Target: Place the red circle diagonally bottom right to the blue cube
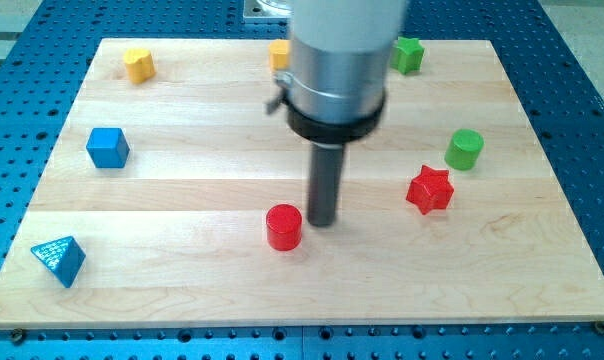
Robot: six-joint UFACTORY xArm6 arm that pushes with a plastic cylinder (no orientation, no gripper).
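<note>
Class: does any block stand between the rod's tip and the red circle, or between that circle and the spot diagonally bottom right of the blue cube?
Nothing visible does. My tip sits just right of the red circle block, and bare wooden board separates it from the blue cube.
</note>
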